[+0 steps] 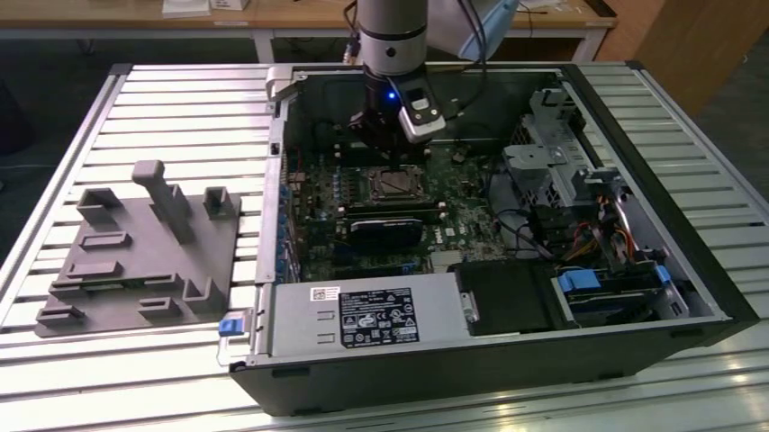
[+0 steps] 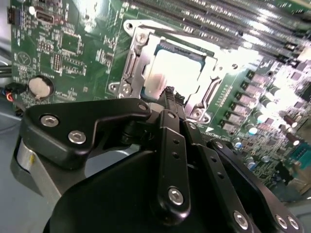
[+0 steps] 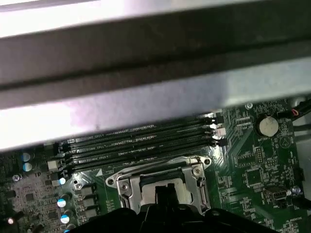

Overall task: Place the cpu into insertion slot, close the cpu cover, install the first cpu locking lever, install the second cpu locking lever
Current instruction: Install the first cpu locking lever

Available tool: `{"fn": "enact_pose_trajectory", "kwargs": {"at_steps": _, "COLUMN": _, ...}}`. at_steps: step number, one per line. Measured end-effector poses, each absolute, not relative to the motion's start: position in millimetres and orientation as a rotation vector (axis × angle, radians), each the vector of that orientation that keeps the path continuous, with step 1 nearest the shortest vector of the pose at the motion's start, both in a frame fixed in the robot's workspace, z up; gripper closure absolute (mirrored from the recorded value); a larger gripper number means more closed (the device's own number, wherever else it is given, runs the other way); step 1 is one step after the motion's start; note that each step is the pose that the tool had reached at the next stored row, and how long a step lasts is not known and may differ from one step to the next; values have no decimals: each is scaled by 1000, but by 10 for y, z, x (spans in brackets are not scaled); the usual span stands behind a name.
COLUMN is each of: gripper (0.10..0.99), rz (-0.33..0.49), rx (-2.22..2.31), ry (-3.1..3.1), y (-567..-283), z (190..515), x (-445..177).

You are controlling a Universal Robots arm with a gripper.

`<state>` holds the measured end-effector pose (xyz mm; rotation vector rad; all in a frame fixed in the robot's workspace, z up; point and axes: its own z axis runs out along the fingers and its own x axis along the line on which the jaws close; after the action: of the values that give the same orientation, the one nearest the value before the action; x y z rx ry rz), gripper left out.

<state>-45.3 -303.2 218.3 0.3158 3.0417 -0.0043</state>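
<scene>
The cpu (image 2: 187,73) lies in the insertion slot (image 1: 391,184) on the motherboard, its pale face glaring in the second wrist view. The silvery cpu cover (image 2: 138,60) lies flat around it, with the chip showing through its window. In the first wrist view the cover (image 3: 199,177) frames the same socket. My gripper (image 2: 170,93) hangs just above the socket's edge with its black fingertips together and nothing seen between them. In the exterior view the gripper (image 1: 387,148) sits low inside the case, at the far side of the socket. The locking levers can be made out.
Long black memory slots (image 3: 141,145) run beside the socket, and the case wall (image 3: 155,73) is close behind them. A black card (image 1: 384,225), the power supply (image 1: 360,319) and drive cage (image 1: 601,288) crowd the case. A grey fixture plate (image 1: 139,252) lies at the exterior view's left.
</scene>
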Motion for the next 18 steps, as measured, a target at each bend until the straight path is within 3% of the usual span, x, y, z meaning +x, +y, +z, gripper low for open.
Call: {"fn": "enact_pose_trajectory", "kwargs": {"at_steps": 18, "gripper": 980, "rz": -20, "rx": 315, "ry": 3042, "y": -3164, "z": 2185, "x": -453}}
